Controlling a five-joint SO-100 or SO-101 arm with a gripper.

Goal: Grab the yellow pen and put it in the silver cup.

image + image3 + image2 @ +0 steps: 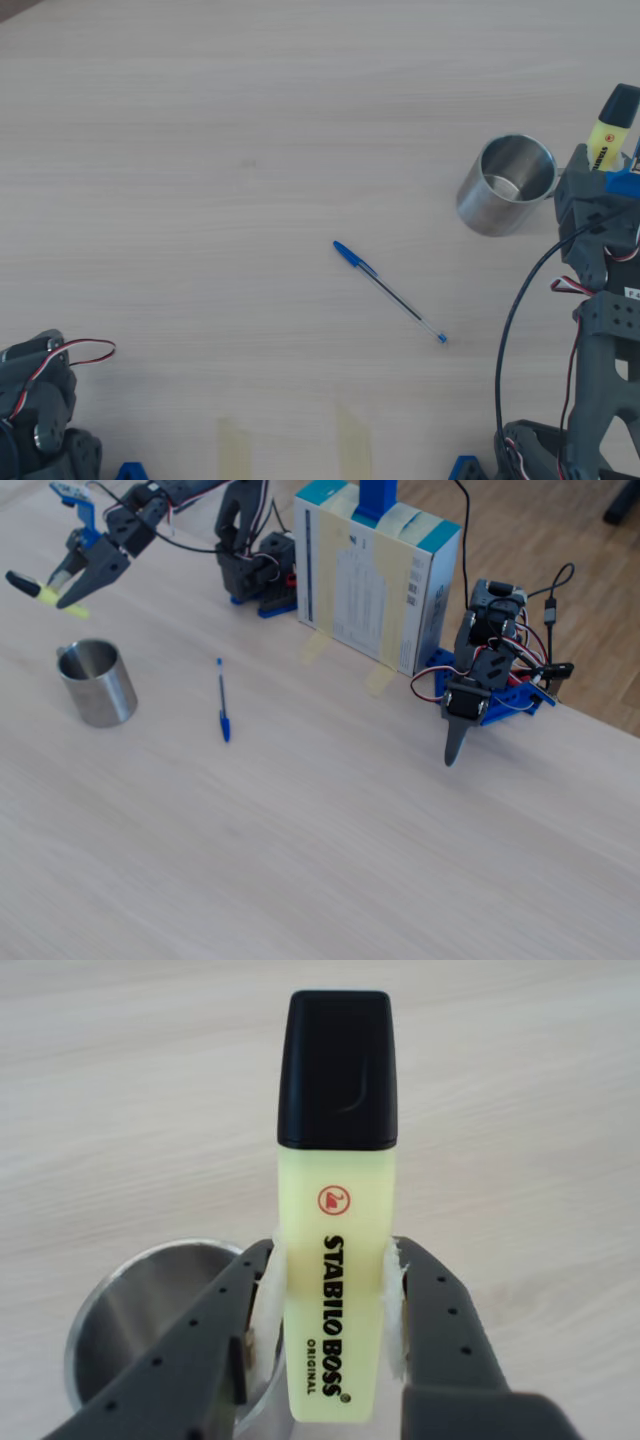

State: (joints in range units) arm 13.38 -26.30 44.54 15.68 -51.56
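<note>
My gripper (330,1260) is shut on the yellow pen (335,1210), a chunky highlighter with a black cap, pinched low on its barrel between white-padded fingers. In the fixed view the gripper (70,590) holds the yellow pen (45,595) in the air, above and slightly behind the silver cup (97,683). The overhead view shows the pen (612,130) at the right edge, capped end pointing away from the arm, beside the upright cup (507,185). In the wrist view the cup (140,1300) sits lower left, behind the left finger, and looks empty.
A thin blue-capped ballpoint pen (390,292) lies on the wooden table left of the cup. A second, idle arm (485,680) stands at the table edge, next to a tall box (375,570). Two tape strips (235,445) mark the near edge.
</note>
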